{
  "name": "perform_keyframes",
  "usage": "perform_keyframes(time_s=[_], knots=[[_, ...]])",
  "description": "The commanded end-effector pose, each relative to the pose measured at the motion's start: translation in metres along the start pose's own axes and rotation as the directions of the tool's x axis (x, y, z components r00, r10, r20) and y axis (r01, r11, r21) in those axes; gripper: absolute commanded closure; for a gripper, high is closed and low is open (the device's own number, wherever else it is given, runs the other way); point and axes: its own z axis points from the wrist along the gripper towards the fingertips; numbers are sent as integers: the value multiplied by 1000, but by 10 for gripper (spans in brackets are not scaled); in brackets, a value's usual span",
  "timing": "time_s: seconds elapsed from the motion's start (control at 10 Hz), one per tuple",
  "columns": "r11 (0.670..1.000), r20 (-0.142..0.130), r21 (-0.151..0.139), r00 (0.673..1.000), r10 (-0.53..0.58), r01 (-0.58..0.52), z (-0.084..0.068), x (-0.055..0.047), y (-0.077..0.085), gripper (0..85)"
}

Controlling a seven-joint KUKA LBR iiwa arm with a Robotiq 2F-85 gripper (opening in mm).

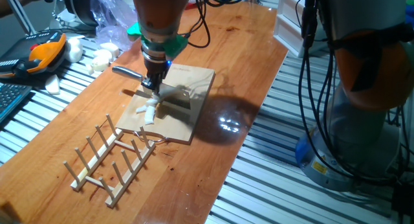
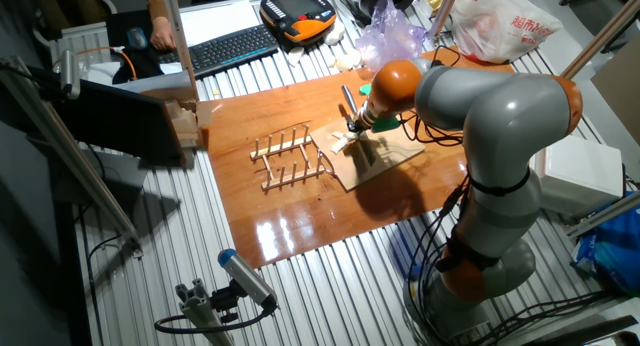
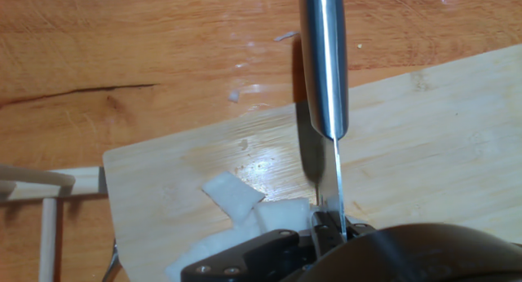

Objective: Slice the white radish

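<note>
Wooden board (image 1: 184, 111): white radish (image 1: 149, 111) pieces strung toward rack (image 1: 113, 159).

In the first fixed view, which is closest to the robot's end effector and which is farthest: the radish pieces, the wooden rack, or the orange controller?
From the end effector:
1. The white radish pieces, right under it on the cutting board.
2. The wooden rack, lying on the table in front of the board.
3. The orange controller, far off at the table's left edge.

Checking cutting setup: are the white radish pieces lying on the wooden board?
Yes, the white radish pieces lie on the wooden board, beside the knife.
</note>
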Motion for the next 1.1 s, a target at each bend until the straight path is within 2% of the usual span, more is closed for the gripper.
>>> perform_keyframes(time_s=[0.0, 0.8, 1.0], knots=[[999, 8, 12, 999, -34, 34, 1, 0, 0, 850], [992, 10, -4, 992, -124, 124, 7, 1, 2, 850], [991, 12, -16, 991, -133, 133, 9, 1, 3, 850]])
